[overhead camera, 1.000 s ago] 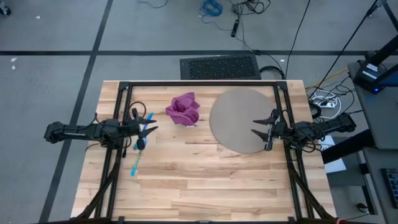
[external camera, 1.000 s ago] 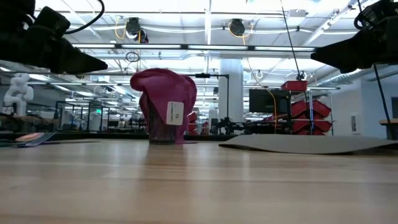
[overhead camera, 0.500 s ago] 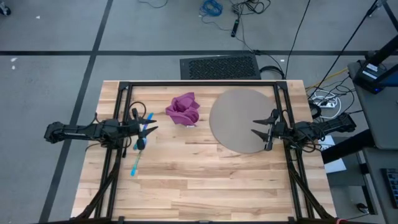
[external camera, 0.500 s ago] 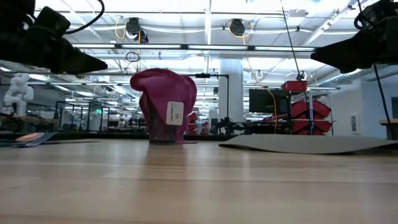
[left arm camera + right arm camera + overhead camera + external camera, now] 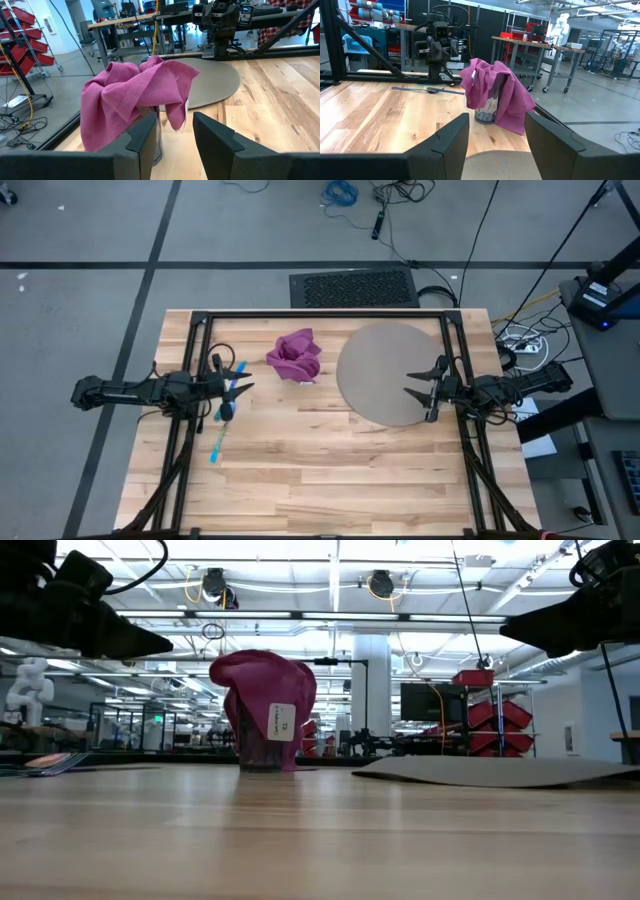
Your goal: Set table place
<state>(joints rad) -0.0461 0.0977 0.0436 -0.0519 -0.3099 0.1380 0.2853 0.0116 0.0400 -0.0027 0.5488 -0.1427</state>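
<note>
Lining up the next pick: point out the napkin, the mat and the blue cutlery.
napkin (image 5: 295, 354), high view, middle of the bunched purple cloth.
mat (image 5: 380, 370), high view, bare centre of the round disc.
blue cutlery (image 5: 219, 442), high view, lower handle end.

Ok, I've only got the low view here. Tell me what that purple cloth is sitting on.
Observer: The purple cloth napkin is draped over a clear glass standing upright on the light-wood table.
Operator: Now locate the cutlery.
Observer: Blue plastic cutlery lies on the table's left side, beside and below the left gripper.
Operator: Give me the right gripper.
Observer: The right gripper hangs over the right part of the round grey-tan mat, fingers open.
</note>
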